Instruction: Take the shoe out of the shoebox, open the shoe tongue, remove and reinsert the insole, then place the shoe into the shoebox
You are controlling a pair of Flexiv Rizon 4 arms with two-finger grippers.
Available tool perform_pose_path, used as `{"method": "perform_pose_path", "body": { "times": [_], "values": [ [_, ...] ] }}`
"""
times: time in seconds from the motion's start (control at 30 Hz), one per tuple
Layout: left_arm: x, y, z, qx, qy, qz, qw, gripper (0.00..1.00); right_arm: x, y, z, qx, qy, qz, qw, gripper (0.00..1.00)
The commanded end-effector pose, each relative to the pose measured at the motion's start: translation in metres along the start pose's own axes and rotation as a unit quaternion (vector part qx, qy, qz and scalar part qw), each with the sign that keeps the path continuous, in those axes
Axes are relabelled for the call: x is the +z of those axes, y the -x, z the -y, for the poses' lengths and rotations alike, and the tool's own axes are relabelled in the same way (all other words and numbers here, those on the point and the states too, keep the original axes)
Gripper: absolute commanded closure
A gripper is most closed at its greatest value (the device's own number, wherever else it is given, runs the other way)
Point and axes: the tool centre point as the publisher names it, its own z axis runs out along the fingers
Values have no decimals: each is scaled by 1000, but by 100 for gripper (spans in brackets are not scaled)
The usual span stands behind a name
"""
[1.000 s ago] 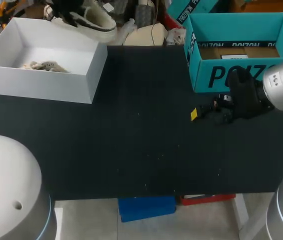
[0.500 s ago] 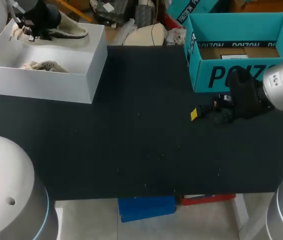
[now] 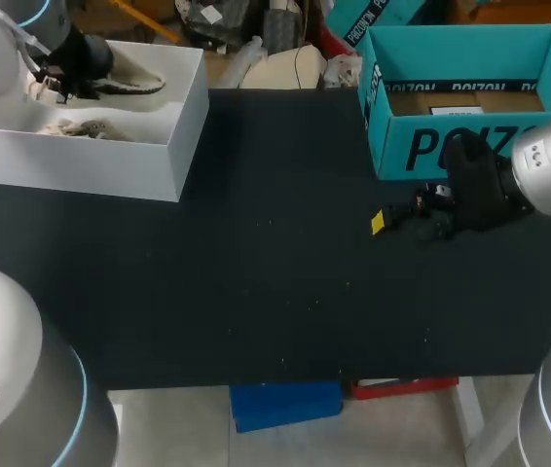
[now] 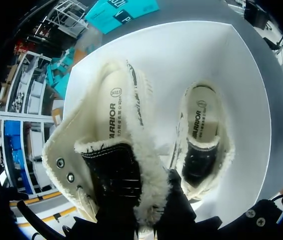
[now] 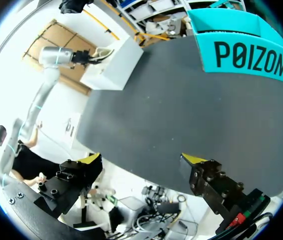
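- The left arm had carried the cream fleece-lined shoe with a black upper (image 3: pixel 128 82) in from beyond the far rim and lower. It was now over the white rectangular cardboard shoebox (image 3: pixel 110 165) in the upper left of the frame. The right arm had not moved.
- The left fingers (image 3: pixel 69 66) were closed on the shoe at its fleecy collar and tongue. The left wrist view showed one dark finger on each side, with the yellow tips hidden.
- The shoe hung along the shoebox's far wall, heel pointing toward the frame's middle. Whether it touched the floor of the box could not be told.
- A second matching shoe (image 3: pixel 83 127) lay on the floor of the shoebox, beside the held one.
- The right fingers (image 3: pixel 383 221) sat at the middle right of the frame over the black counter (image 3: pixel 256 272). They were spread wide and held nothing, just below the open teal cardboard box (image 3: pixel 451 146).
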Motion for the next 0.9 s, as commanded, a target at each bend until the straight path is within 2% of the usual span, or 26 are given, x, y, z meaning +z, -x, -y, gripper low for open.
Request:
{"method": "perform_pose_path", "body": {
  "times": [0.03, 0.47, 0.8, 0.83, 0.87, 0.9],
  "values": [
    [29, 13, -2, 3, 2, -5, 1000, 100, 0, -1, 0, 0, -1, 1, 1000, 0],
    [79, 14, 1, 0, -2, -24, 1000, 100, 0, -1, 0, 0, -1, 1, 1000, 0],
    [98, 12, 3, 7, -1, -31, 999, 100, 0, -1, 0, 0, -1, 1, 1000, 0],
    [98, 12, 4, 8, 0, -31, 999, 94, 0, -1, 0, 0, -1, 1, 1000, 0],
    [97, 12, 5, 8, 0, -30, 1000, 73, 0, -1, 0, 0, -1, 1, 1000, 0],
    [96, 12, 6, 8, -1, -28, 1000, 39, 0, -1, 0, 0, -1, 1, 1000, 0]
  ]
}}
